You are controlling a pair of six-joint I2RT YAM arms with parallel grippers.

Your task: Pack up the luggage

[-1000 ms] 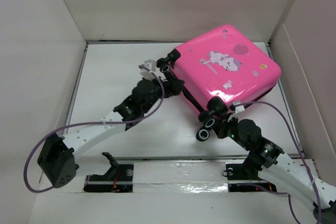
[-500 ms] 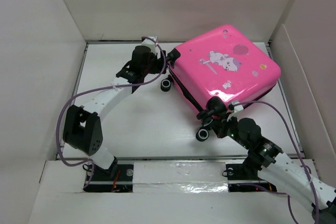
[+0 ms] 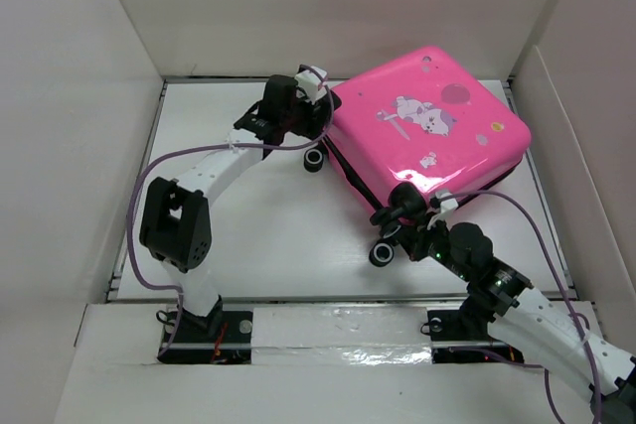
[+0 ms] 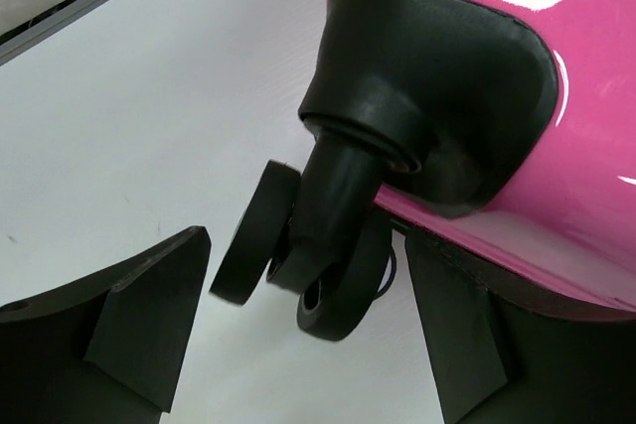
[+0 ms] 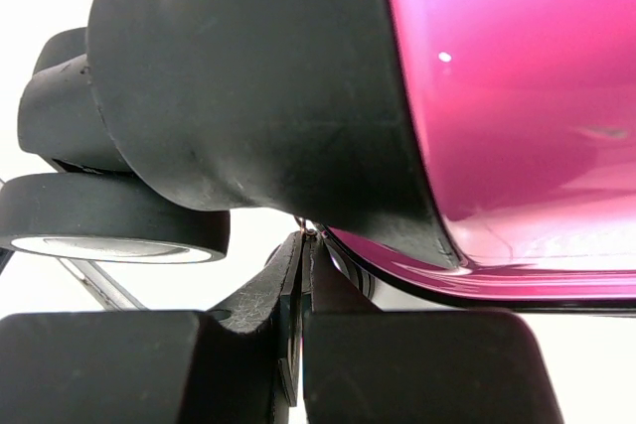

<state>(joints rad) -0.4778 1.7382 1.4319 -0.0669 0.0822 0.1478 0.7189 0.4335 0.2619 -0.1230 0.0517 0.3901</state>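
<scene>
Pink hard-shell suitcase [image 3: 427, 131] lies shut and flat, sticker side up, at the far right of the white surface [image 3: 238, 235], turned at an angle with both visible wheel corners towards the arms. Nothing packed that I can see. The shell is closed, so my guess is the step in hand is getting it open.

Left gripper [image 4: 310, 255] sits at the far-left corner, fingers [image 4: 149, 315] apart, one either side of the black caster wheel [image 4: 328, 290] and touching nothing. I read that as a brace, or a set-up to steady that corner, not a grasp.

Right gripper [image 5: 301, 265] is tucked low at the near corner, right under the black wheel housing [image 5: 248, 76], beside the other caster [image 3: 382, 253]. Its fingers are pressed together, tips at the dark seam under the shell edge – probably there for the zip. Something thin shows at the tips; whether it's a zipper pull pinched between them I can't tell – too small.

Risk: a pull along the seam could make the case roll or pivot on its wheels, hence the left arm at the opposite corner.
</scene>
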